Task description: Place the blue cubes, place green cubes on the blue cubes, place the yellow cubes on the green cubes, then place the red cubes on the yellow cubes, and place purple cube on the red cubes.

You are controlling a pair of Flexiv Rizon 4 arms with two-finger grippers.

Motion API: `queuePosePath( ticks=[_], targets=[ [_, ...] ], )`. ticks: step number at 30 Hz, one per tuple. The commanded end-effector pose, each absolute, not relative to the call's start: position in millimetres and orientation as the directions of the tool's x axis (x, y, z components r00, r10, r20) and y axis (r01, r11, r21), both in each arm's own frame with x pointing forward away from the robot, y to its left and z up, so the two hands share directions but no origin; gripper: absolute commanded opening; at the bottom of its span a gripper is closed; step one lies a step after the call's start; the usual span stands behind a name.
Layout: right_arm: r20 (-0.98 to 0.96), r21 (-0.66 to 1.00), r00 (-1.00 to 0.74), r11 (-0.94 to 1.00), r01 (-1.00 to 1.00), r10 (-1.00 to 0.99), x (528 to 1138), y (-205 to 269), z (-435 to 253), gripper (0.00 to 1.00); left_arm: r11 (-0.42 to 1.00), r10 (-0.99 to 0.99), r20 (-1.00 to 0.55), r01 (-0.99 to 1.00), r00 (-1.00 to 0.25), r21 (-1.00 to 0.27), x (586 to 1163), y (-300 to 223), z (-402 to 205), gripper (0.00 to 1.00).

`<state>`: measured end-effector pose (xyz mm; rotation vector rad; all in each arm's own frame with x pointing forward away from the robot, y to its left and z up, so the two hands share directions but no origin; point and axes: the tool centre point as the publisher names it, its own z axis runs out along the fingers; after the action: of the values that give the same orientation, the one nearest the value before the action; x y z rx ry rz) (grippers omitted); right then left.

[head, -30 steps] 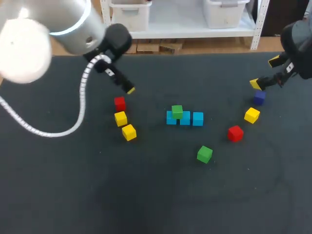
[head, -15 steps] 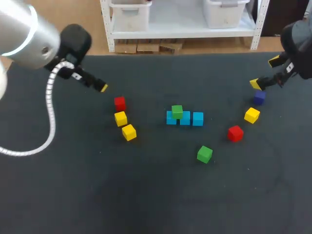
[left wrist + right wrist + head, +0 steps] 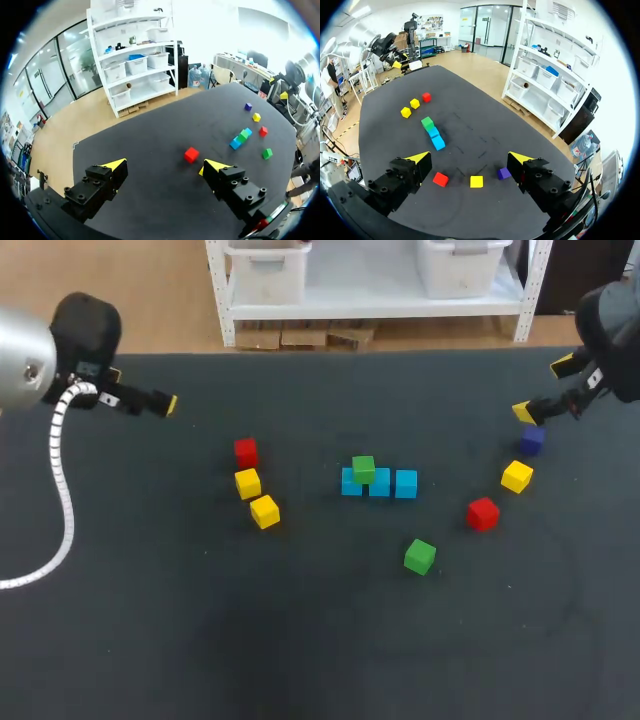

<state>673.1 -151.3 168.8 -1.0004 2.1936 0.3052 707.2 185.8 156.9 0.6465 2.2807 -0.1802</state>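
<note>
Pincers (image 3: 165, 165) (image 3: 469, 157) gape; blue cubes (image 3: 349, 486) (image 3: 379, 483) (image 3: 405, 483) three, green cubes (image 3: 363, 469) (image 3: 420, 556) two

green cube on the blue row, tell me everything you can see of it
The green cube is a small bright green block with flat matte faces. It sits level on the row of three blue cubes, near the row's left end in the head view, about over the seam of two. Only those cubes touch it; nothing is stacked on it.
</note>
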Motion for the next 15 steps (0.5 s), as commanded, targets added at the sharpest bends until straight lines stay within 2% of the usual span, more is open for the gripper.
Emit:
queuePosePath(
  ticks=[1,15],
  targets=[
    [-0.682,-0.074,-0.459,0.677,-0.732,-0.570,671.7,-151.2,168.3,1.00,0.870,0.385,-0.713,0.489,-0.586,0.068,707.1,184.0,155.8,1.00],
    [-0.682,-0.074,-0.459,0.677,-0.732,-0.570,671.7,-151.2,168.3,1.00,0.908,0.326,-0.712,0.415,-0.621,0.054,712.7,182.6,158.0,1.00]
  ],
)
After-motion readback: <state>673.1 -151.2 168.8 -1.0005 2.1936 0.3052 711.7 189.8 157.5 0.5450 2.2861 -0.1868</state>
